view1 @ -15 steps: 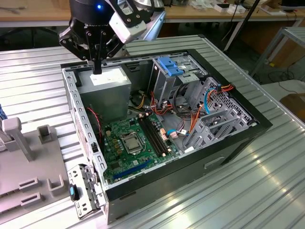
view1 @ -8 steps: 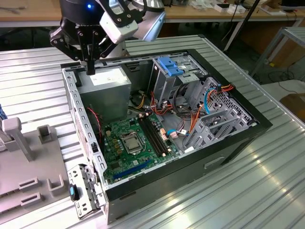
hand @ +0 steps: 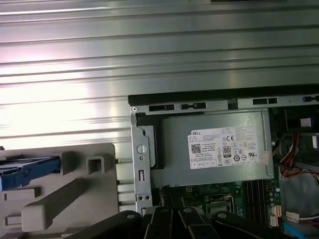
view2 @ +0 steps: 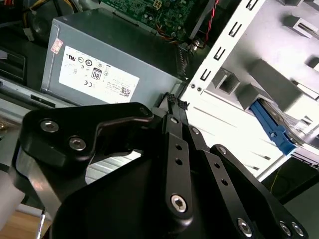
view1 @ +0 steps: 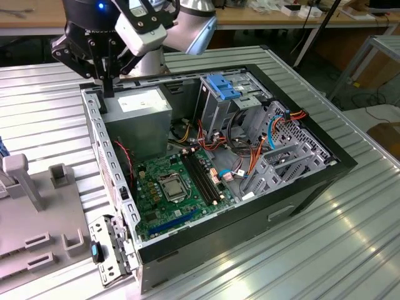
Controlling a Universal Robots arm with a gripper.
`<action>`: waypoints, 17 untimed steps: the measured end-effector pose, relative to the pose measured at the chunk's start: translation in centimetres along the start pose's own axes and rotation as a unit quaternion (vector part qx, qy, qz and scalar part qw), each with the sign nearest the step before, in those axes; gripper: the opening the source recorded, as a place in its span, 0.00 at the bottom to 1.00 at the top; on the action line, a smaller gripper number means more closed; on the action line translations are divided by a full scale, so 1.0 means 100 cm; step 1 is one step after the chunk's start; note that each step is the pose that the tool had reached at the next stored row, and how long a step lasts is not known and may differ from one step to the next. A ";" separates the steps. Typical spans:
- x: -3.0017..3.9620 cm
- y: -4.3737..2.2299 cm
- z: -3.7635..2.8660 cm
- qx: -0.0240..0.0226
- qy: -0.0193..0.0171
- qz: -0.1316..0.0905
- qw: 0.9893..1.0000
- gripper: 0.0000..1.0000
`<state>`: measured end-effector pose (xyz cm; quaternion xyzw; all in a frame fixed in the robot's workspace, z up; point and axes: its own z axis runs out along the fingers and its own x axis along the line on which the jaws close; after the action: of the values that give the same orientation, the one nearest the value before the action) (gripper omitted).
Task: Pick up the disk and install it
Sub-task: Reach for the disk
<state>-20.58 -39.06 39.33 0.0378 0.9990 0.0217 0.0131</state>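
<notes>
Tool (view1: 109, 89) of mine hangs clenched on nothing over the corner of the open computer case (view1: 219, 228) at the exterior view's far left, just above the grey power supply (view1: 140, 115). The blue-framed disk (hand: 30, 172) lies in the grey holder (hand: 84, 199) on the desk (view1: 350, 250), beside the case at the exterior view's left, apart from my tool.

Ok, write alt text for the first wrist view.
The gripper hangs over the corner of an open computer case, near its grey power supply with a white label. Beside the case, on a ribbed metal table, the blue-framed disk rests on a grey fixture.
</notes>
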 end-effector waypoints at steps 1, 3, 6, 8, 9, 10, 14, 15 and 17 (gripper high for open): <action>0.0020 0.0008 0.0000 0.000 0.000 0.000 1.000 0.11; 0.0082 0.0015 -0.0002 0.000 0.000 0.000 1.000 0.11; 0.0200 0.0015 -0.0005 0.000 0.000 0.000 1.000 0.11; 0.0293 0.0016 -0.0007 0.000 0.000 0.000 1.000 0.11; 0.0318 0.0017 -0.0007 0.000 0.000 0.000 1.000 0.11; 0.0343 0.0018 -0.0007 0.000 0.000 0.000 1.000 0.11; 0.0428 0.0023 -0.0010 0.000 0.000 -0.004 1.000 0.11; 0.0443 0.0024 -0.0010 0.000 0.000 -0.006 1.000 0.11; 0.0496 0.0027 -0.0011 0.000 0.001 -0.011 1.000 0.11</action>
<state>-25.51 -38.42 39.33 0.0271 0.9993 0.0218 0.0125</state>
